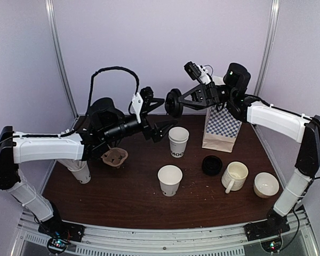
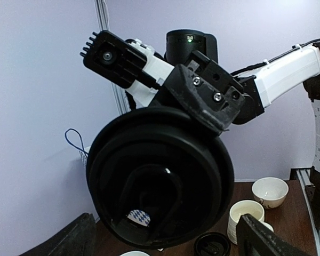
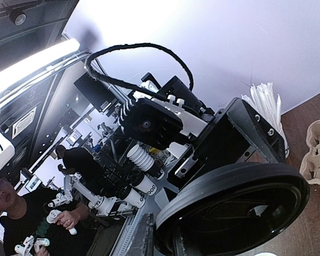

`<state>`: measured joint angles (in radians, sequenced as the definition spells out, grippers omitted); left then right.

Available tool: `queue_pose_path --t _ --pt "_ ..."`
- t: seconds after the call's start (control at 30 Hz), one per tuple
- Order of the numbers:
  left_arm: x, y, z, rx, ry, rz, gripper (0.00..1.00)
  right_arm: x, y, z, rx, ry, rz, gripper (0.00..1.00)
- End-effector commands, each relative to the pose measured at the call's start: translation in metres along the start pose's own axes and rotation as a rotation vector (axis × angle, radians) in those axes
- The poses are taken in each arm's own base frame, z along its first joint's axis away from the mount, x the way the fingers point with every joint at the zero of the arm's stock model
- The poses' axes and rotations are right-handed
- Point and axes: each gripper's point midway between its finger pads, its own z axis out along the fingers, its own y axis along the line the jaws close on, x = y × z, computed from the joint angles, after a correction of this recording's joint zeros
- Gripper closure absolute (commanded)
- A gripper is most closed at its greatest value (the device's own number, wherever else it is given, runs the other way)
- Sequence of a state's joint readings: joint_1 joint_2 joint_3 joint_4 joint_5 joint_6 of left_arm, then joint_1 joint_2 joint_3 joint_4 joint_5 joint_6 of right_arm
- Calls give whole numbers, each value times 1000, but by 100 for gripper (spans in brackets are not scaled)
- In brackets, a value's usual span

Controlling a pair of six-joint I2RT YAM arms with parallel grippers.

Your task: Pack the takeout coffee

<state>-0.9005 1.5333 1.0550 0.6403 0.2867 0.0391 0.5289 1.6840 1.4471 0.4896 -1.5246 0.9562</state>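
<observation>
Two cups uncapped on the table (image 1: 128, 197), so calling this the lidding step, nowhere near bagging. Got the far cup (image 1: 178, 141) with MOO print showing and the near cup (image 1: 169, 180) closer to the bases. Seeing the right gripper (image 1: 183, 101) clamped on a black lid (image 1: 173, 103), up in the air, high above the far cup. Seeing the left gripper (image 1: 161, 131) spread wide on nothing, well above that cup's rim. (kev)

Agreed. Guessing next: tipping that lid level, since hanging nearly on edge, then lowering square onto the far cup and pressing till seated. Probably worth closing the left fingers (image 2: 258, 240) round the cup wall first, or risking a knocked-over paper cup. Also spotting a spare lid (image 1: 212, 165) flat on the table, between the near cup and the cream mug (image 1: 234, 176). (mo)

Any notes on the setting? (kev)

Dark brown wood-grain top, matte, a few pale specks. Got a checkered paper bag (image 1: 222, 130) upright at the back right, a cardboard carrier (image 1: 114, 157) at the left. Plain lilac walls, metal posts in the corners. (mo)
</observation>
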Motion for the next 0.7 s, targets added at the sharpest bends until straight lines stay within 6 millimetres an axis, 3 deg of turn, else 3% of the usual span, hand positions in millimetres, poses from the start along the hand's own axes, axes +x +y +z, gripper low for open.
queue_pose_path --t 0.0,0.13,0.33,0.67 --pt "-31 11 -3 -61 -97 26 4 -1 23 3 -36 17 -61 88" --pt "-30 12 2 -62 -92 18 3 4 22 6 -45 30 -50 88" --pt "-34 9 5 -32 -92 15 10 6 22 9 -52 39 -45 88" --pt "-37 2 5 11 -71 33 15 6 20 10 -53 42 -40 88"
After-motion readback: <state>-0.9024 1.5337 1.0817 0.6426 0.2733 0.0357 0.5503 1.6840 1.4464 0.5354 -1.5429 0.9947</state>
